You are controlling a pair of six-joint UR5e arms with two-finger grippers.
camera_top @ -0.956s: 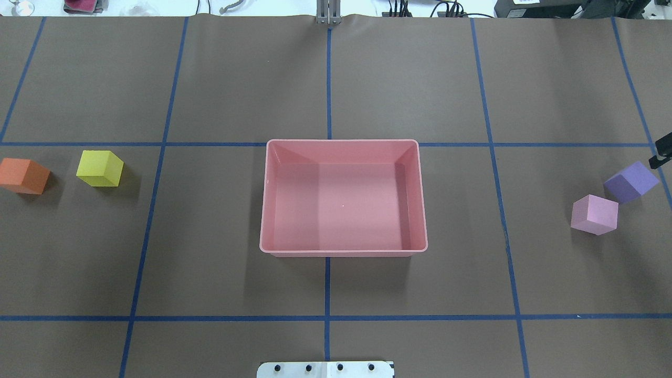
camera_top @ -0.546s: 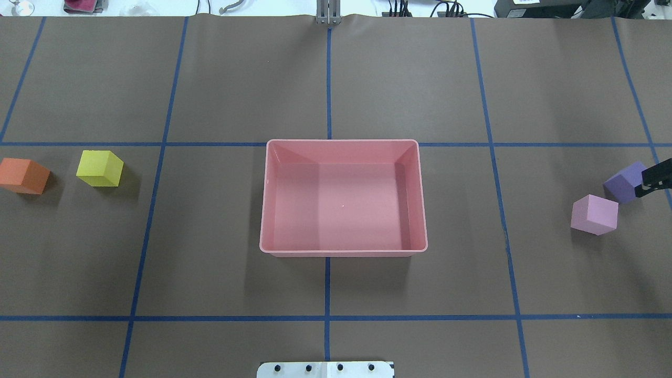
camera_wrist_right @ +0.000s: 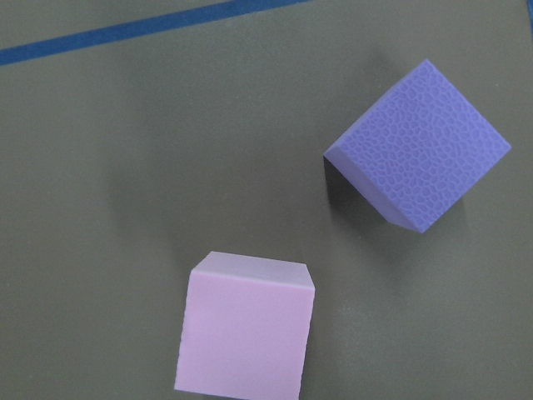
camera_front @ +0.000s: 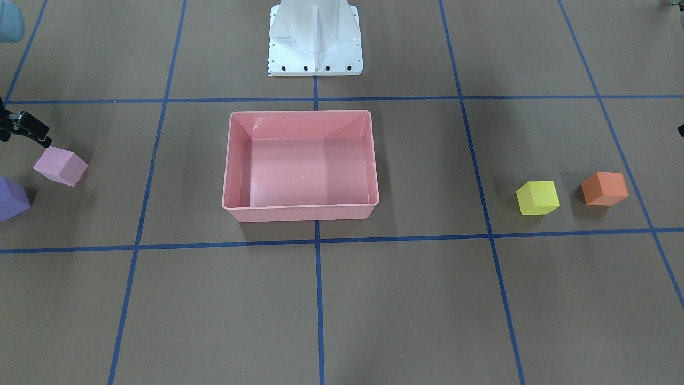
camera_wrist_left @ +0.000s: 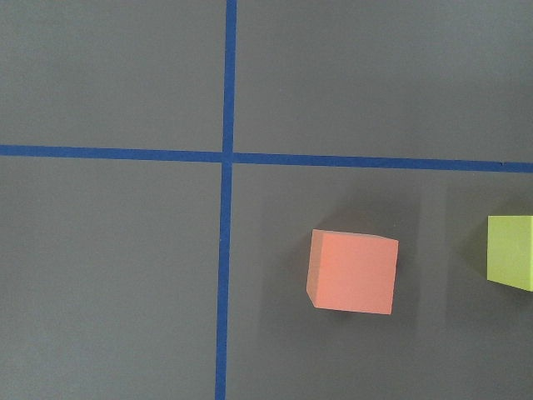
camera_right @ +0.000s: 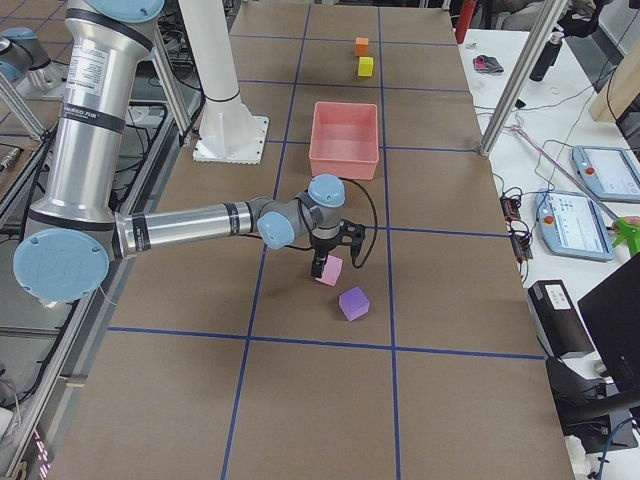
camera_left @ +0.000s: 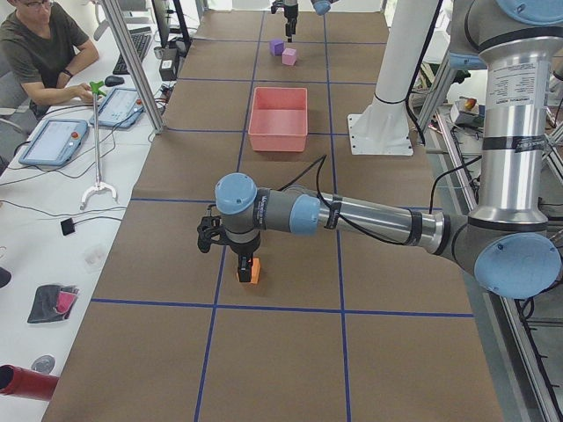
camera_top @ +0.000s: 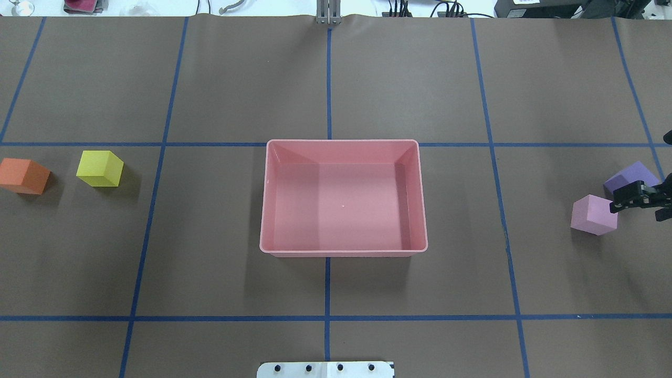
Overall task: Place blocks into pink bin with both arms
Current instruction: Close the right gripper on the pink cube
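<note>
Overhead exterior view: the pink bin (camera_top: 344, 251) (smooth plastic, rounded corners) sits centre; matte orange cube (camera_top: 23, 176), yellow cube (camera_top: 100, 168) far left; light-pink cube (camera_top: 593, 214), pebbly purple cube (camera_top: 632, 172) far right by right fingers (camera_top: 625, 197), which are spread.

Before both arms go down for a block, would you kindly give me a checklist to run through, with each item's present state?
1. The pink bin is empty, with nothing over it: ok.
2. The right gripper hangs over the light pink block, by the exterior right view: ok.
3. The purple block stands apart from the light pink block: ok.
4. The left gripper hangs over the orange block, by the exterior left view: ok.
5. The yellow block stands apart from the orange block: ok.
6. Both grippers are open wide enough for a block: ok.
</note>
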